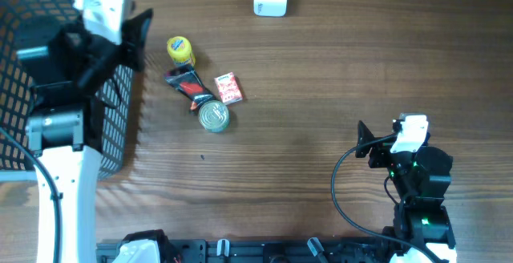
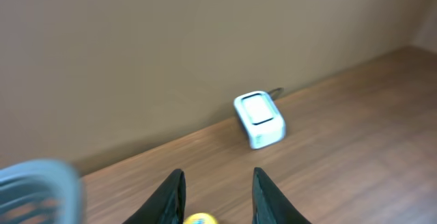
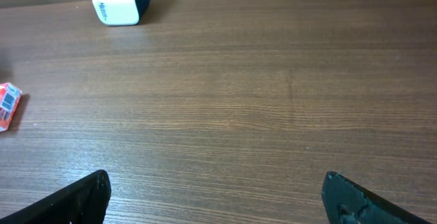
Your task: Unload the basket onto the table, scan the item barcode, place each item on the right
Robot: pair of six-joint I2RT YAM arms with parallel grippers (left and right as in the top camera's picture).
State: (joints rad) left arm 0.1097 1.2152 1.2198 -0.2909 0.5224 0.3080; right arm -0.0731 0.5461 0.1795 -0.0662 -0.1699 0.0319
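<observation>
- Red carton (image 1: 229, 88) lies left of centre on the worktop (image 1: 321, 70), just beside a tin (image 1: 214, 115).
- Likely light, stiff, crushable: pinch its long edges.
- Left tool (image 2: 218, 175) narrowly parted, empty; right tool (image 3: 215, 183) spread wide.

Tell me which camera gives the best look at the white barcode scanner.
Left wrist: the scanner appears whole, window face showing, though slightly blurred. Overhead sees it small, from above, cut by the top edge. Right wrist shows only its lower part at the top-left edge.
</observation>
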